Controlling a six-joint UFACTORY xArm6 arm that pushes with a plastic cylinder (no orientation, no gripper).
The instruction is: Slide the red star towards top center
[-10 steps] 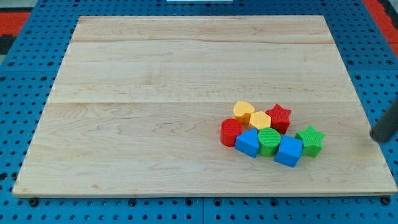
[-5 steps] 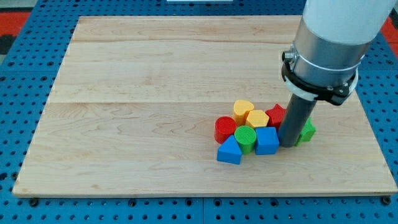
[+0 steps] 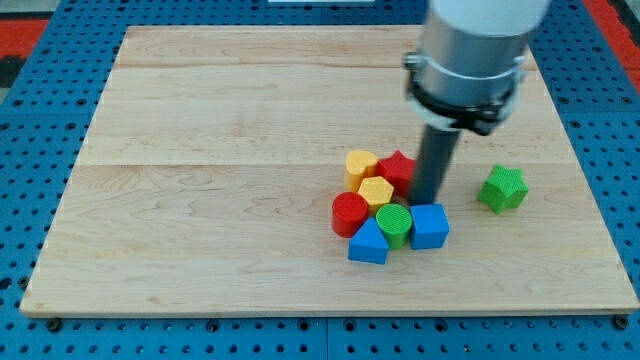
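The red star [image 3: 396, 170] lies on the wooden board [image 3: 250, 120], right of centre, at the top right of a tight cluster of blocks. My tip [image 3: 428, 201] stands right against the star's right side, just above the blue cube [image 3: 430, 225]. The rod rises from there to the grey arm housing at the view's top. Left of the star sit a yellow heart-like block [image 3: 360, 165] and a yellow hexagon [image 3: 376, 191].
The cluster also holds a red cylinder [image 3: 350, 213], a green cylinder [image 3: 394, 224] and a blue triangular block [image 3: 368, 243]. A green star [image 3: 502, 188] lies apart to the right. Blue pegboard surrounds the board.
My tip has moved left and up, pushing the red star and both yellow blocks left. The green star is now left alone at the right, uncovered by the rod.
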